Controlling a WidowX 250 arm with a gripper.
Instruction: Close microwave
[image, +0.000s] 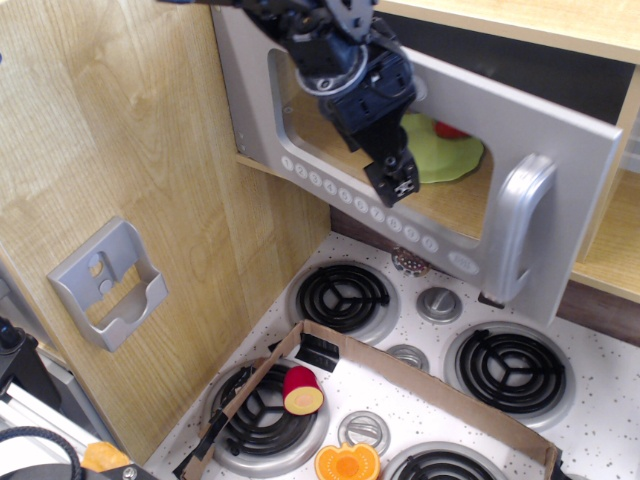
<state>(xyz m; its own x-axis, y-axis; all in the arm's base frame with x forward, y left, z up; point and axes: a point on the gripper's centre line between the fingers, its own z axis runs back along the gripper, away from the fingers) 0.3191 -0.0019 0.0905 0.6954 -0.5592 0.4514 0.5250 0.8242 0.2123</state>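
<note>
The microwave door (560, 150) is a wide grey plastic panel with a clear window, a row of white round buttons (365, 211) and a large curved grey handle (517, 226). It stands nearly shut, its right edge still out from the cabinet. My gripper (392, 177) presses against the door's front, over the window; I cannot tell whether its fingers are open or shut. Through the window I see the wood-floored cavity with a green plate (445, 155) and a red strawberry (452, 129).
A toy stove (600, 420) with black coil burners lies below. A cardboard tray (420, 375) holds a cut red fruit (301, 390) and an orange slice (346, 465). A grey wall-mounted holder bracket (108, 283) sits on the wooden side panel at left.
</note>
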